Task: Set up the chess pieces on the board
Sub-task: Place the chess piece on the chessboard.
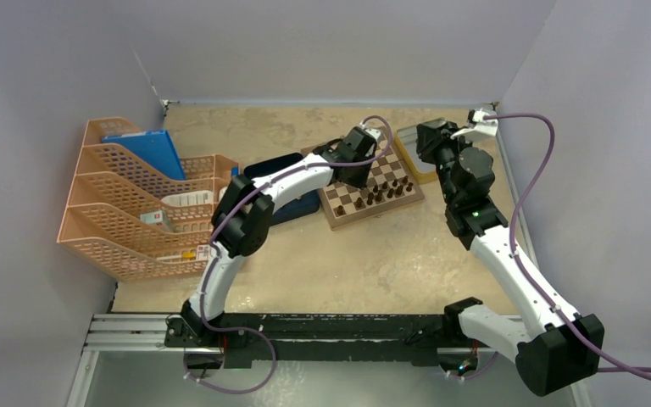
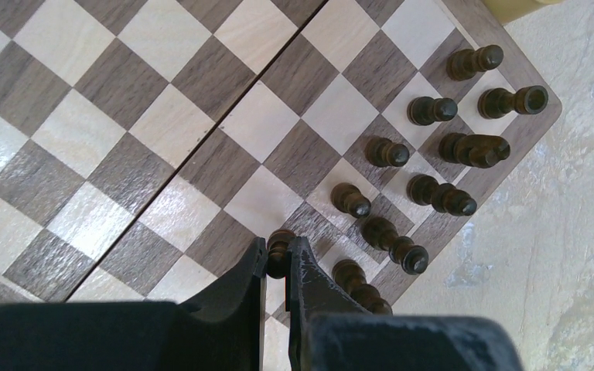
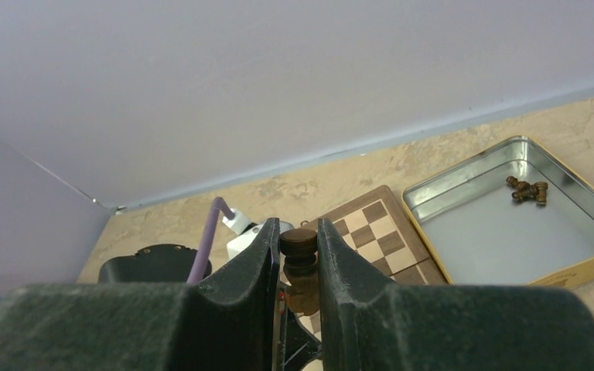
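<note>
Left claw (image 2: 278, 263) is pinching a dark piece (image 2: 281, 249) over the board (image 2: 124, 116), pawn row (image 2: 351, 199) rightward; right claw (image 3: 300, 255) is gripping a second piece (image 3: 299, 241)

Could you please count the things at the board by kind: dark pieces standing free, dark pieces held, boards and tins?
Dark pieces free on the board: 11
Dark pieces held, one in the left gripper, one in the right gripper: 2
Board: 1
Tin: 1, its few pieces too small to count
Total: 15
</note>
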Controlling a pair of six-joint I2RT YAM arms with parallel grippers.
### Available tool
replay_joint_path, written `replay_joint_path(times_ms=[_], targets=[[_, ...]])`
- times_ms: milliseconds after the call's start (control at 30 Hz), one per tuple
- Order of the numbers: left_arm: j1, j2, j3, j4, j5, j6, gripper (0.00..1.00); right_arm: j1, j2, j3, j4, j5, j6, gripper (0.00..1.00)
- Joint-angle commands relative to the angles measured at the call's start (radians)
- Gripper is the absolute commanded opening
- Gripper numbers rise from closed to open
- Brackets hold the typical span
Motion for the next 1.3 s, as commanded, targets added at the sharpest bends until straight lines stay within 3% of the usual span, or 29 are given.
replay_joint_path(times_ms=[0,367,667,1267], targets=[[-0.013,0.02,0.056,0.013,0.019,-0.014,0.05,-0.003,-0.009,-0.006,0.056,0.008,-0.01,0.17],[-0.025,0.029,0.04,-0.001,0.024,-0.03,0.1,-0.003,-0.007,-0.015,0.057,-0.004,-0.013,0.17],[-0.028,0.021,0.035,-0.017,0.0,-0.029,0.21,-0.003,0.001,-0.026,0.069,-0.027,-0.014,0.17],[-0.029,0.041,0.058,-0.002,-0.013,-0.019,0.2,-0.003,0.018,-0.026,0.071,-0.051,-0.016,0.17]])
